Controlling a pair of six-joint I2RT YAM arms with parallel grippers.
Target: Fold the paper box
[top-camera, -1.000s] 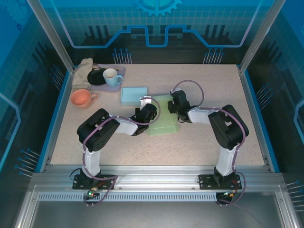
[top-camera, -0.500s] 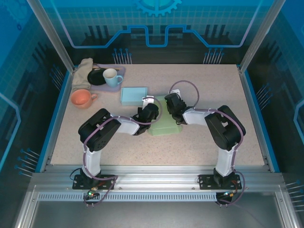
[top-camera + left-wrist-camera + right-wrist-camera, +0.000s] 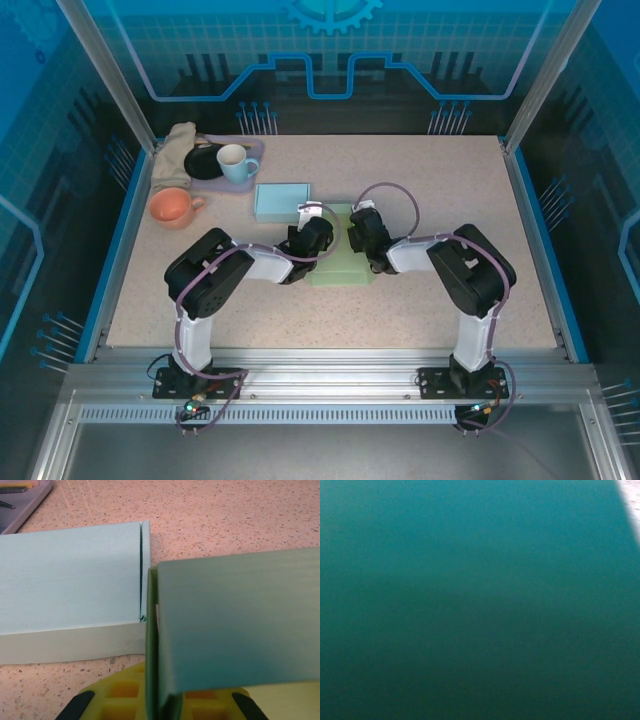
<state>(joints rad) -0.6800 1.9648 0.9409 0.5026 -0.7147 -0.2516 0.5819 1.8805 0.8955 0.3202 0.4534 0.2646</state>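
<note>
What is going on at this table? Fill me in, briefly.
Both arms are working on the green paper box in the middle of the table. The left gripper is shut on one upright flap of it. The right gripper is pressed close against the sheet from the other side; whether it is open or shut cannot be told. A folded light blue box lies just behind.

An orange cup (image 3: 172, 208) sits near a purple tray (image 3: 256, 148) with a mug (image 3: 235, 162) and black plate (image 3: 203, 164); a cloth (image 3: 174, 150) lies beside.
</note>
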